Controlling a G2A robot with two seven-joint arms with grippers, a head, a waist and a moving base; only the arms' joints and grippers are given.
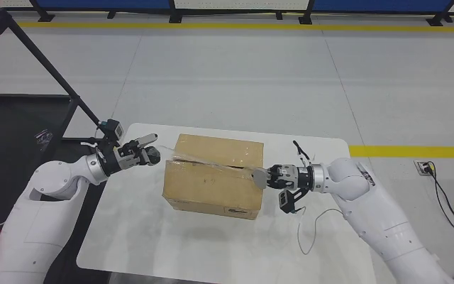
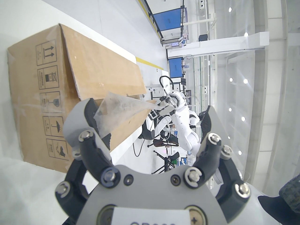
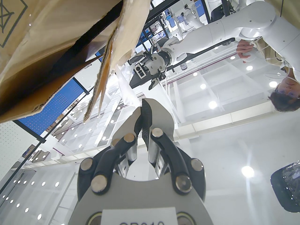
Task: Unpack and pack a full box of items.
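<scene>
Pale grey floor (image 1: 234,64), yellow line (image 1: 401,150), blue panels (image 2: 167,19), ceiling spotlights (image 2: 245,80)

We see a white table (image 1: 135,241) on a pale grey floor (image 1: 234,78), a thin white cable (image 1: 299,234) lying toward its right edge, yellow floor lines (image 1: 404,151), and a slanted black pole (image 1: 50,67) at left

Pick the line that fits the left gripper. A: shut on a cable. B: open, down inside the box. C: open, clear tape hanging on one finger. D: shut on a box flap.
C: the left gripper stands wide open beside the cardboard box, and a crumpled strip of clear tape hangs on one of its fingers.
</scene>
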